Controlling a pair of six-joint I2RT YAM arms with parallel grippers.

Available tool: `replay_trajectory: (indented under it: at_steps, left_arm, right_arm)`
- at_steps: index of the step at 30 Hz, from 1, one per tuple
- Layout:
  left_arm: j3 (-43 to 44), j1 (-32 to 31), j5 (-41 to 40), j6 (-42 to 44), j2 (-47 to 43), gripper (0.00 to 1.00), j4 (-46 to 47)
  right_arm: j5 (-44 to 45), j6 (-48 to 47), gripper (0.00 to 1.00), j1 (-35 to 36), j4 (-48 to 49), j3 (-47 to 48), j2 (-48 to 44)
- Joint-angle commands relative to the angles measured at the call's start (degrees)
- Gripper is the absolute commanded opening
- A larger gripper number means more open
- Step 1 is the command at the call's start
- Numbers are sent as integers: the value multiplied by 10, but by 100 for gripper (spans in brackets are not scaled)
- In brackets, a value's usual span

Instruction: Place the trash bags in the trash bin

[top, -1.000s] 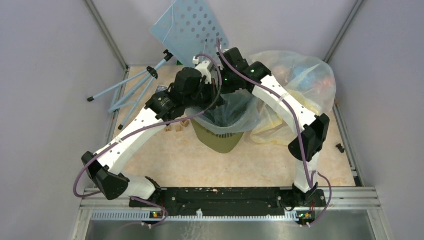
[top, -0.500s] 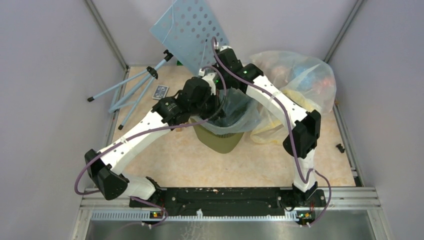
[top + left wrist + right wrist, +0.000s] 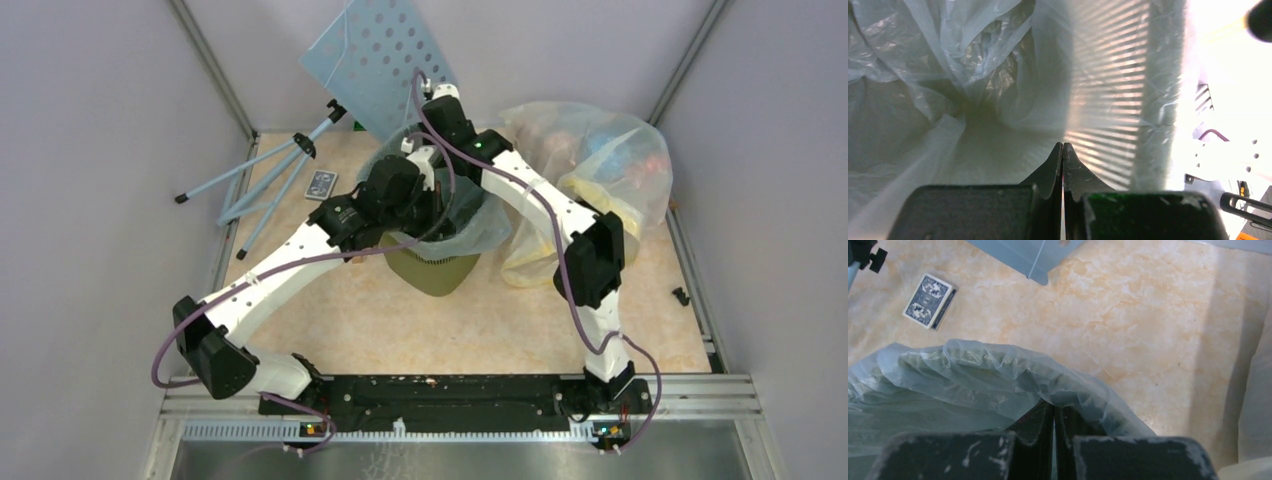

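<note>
One trash bin (image 3: 437, 277): recorded upright, olive-green, mesh-walled.
Trash bag (image 3: 487, 228): found lining the bin's mouth, draped over its rim.
Left gripper (image 3: 1063, 147): fingers pressed together, lowered inside the bag.
Right gripper (image 3: 1054, 407): fingers together, tips covered by the bag's far edge.

- Pale lilac-grey walls (image 3: 90, 150) are enclosing three sides
- A marbled beige tabletop (image 3: 350, 320) is lying between them
- A metal rail (image 3: 700, 388) is edging the near side

Open tabletop (image 3: 350, 320) on near side of trash bin (image 3: 437, 278), bulky clear bag (image 3: 620, 170) crowding its right, perforated panel (image 3: 380, 55) close behind
</note>
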Motion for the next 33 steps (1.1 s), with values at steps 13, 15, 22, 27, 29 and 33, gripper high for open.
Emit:
replay_trajectory:
  at_steps: [13,15,22,27,29,33]
  left_arm:
    - [196,128,-30,67,46,20,-41]
    - [201,138,-33,74,35,21,-42]
    - [184,174,-43,82,-23,22,-68]
    - [152,175,-37,96,-113,28,-80]
    - [122,176,-49,101,-157,35,-78]
    - [44,175,-101,120,-237,48,-59]
  right_arm:
    - [14,-47,0,-32,43,189,105]
    - [-21,-49,0,-33,45,176,81]
    - [-137,-13,0,-22,55,40,-64]
    - [-157,-32,1,2,87,-80,-192]
    - [-162,-40,2,3,99,-122,-250]
    - [-166,-63,6,3,145,-245,-376]
